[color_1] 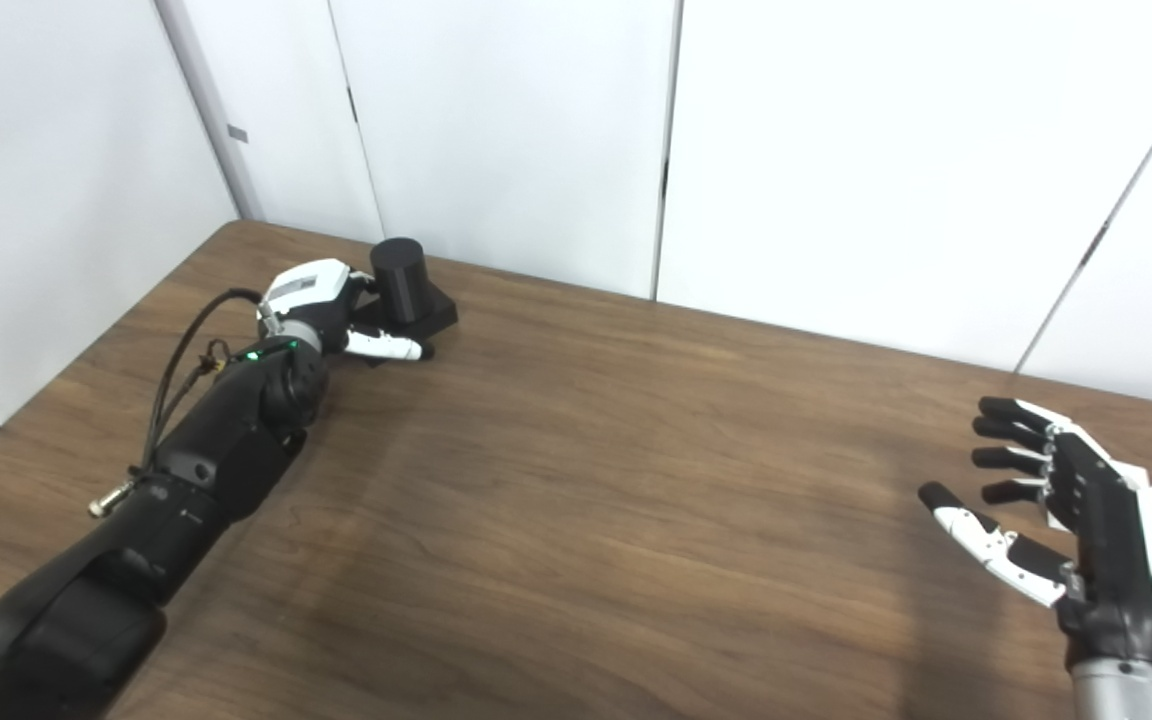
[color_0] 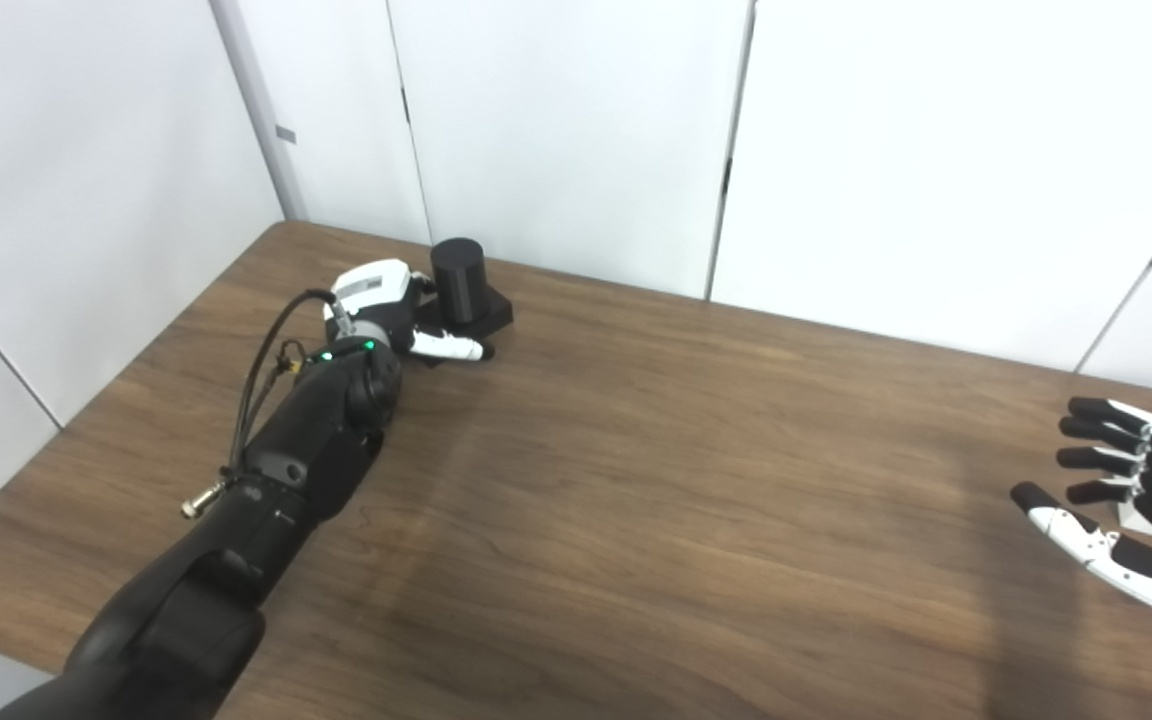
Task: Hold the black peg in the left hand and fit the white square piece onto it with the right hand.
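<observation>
The black cylindrical peg on its square black base (color_0: 464, 285) stood at the far left of the brown wood-grain surface (color_0: 656, 500). The left robot hand (color_0: 391, 310) reached it, grasp indiscernible. The right robot hand (color_1: 1066, 520) hovered spread and empty.

Bright, even overhead light fills both views, and the white walls look slightly washed out. The arms cast soft, diffuse shadows across the bench (color_0: 636, 480). Focus is mildly soft throughout.
</observation>
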Robot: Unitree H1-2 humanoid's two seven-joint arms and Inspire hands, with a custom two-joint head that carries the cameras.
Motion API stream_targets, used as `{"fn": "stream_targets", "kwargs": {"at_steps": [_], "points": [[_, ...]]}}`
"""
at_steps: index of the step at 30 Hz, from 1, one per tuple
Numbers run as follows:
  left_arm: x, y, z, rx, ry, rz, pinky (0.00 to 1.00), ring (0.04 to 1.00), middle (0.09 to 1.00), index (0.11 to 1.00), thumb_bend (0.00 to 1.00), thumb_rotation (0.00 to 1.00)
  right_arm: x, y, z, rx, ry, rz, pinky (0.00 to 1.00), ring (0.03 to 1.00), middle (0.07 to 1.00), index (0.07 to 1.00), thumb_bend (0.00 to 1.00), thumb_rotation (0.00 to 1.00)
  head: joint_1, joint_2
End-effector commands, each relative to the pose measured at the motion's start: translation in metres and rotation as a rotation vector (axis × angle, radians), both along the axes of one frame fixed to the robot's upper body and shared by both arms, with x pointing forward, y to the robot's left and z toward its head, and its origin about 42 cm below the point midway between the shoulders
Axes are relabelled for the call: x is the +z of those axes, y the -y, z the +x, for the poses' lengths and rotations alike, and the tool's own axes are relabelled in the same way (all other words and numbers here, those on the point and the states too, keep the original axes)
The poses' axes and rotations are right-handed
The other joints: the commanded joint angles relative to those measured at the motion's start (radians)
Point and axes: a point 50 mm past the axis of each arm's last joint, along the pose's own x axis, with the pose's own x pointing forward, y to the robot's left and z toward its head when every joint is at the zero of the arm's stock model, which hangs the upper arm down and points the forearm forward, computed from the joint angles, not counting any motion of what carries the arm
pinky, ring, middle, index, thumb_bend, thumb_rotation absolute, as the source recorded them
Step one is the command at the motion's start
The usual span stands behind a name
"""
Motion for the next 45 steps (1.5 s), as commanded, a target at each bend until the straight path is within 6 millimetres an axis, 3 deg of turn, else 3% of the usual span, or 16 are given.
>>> {"fn": "stream_targets", "kwargs": {"at_steps": [1,6,21,24,34,42,43,45], "points": [[0.034,-0.002,0.018,0.003,0.097,0.035,0.89,0.996,0.975,0.862,0.95,0.56,0.019,0.000,0.003,0.009,0.096,-0.003,0.51,0.641,0.710,0.714,0.44,0.00,0.001,0.000],[0.021,-0.009,0.019,0.030,0.050,0.075,0.86,0.987,0.964,0.848,0.90,0.48,0.020,0.001,0.002,0.006,0.093,0.005,0.51,0.642,0.713,0.714,0.44,0.00,-0.002,0.004],[0.007,-0.026,0.015,0.059,0.025,0.145,0.87,0.972,0.937,0.785,0.86,0.46,0.020,0.003,0.002,0.006,0.085,0.010,0.53,0.649,0.723,0.721,0.45,0.00,0.005,0.010],[0.006,-0.026,0.013,0.052,0.020,0.146,0.86,0.969,0.928,0.739,0.85,0.44,0.020,0.003,0.001,0.004,0.084,0.008,0.53,0.648,0.722,0.718,0.45,0.00,0.005,0.010],[0.002,-0.014,0.004,-0.032,-0.061,0.075,0.80,0.908,0.812,0.604,0.75,0.27,0.020,0.006,0.002,0.004,0.095,0.009,0.51,0.638,0.722,0.722,0.43,0.00,0.008,0.015],[-0.009,-0.005,-0.004,-0.100,-0.088,0.058,0.82,0.910,0.863,0.578,0.77,0.15,0.020,0.007,0.002,0.012,0.100,0.016,0.52,0.642,0.724,0.723,0.43,0.00,0.012,0.018],[-0.010,-0.004,-0.005,-0.109,-0.087,0.054,0.83,0.913,0.867,0.536,0.65,0.11,0.020,0.007,0.003,0.013,0.102,0.014,0.52,0.640,0.723,0.721,0.43,0.00,0.012,0.018],[-0.012,-0.001,-0.006,-0.124,-0.082,0.033,0.85,0.922,0.875,0.496,0.55,0.07,0.019,0.007,0.003,0.014,0.103,0.012,0.51,0.636,0.721,0.718,0.43,0.00,0.012,0.018]]}}
